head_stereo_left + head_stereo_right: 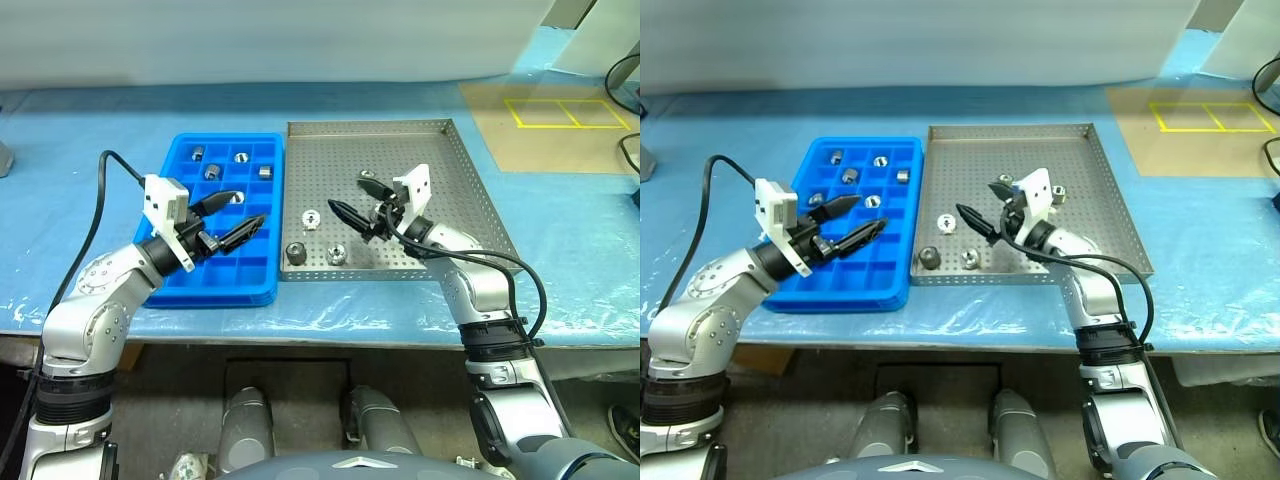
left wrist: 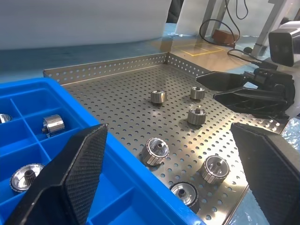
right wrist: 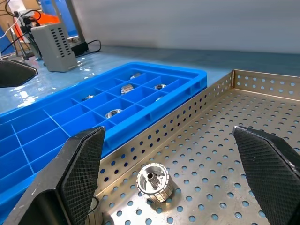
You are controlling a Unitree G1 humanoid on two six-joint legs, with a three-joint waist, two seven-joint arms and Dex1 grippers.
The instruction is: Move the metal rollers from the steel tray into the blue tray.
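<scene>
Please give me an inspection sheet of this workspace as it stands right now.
Surface: table covered with blue plastic sheeting.
Job's things: blue tray beside the steel tray, edges adjoining; six metal rollers sit in blue compartments; six lie on the steel floor, three near its front left corner.
Clutter: grey box on the table beyond the blue tray.
Grippers: left tool open, over the blue tray, empty; right tool open, over the steel tray, empty.
Cables: black cables run along both arms; more at the table's far right.
Surroundings: yellow markings on the table's far right.
</scene>
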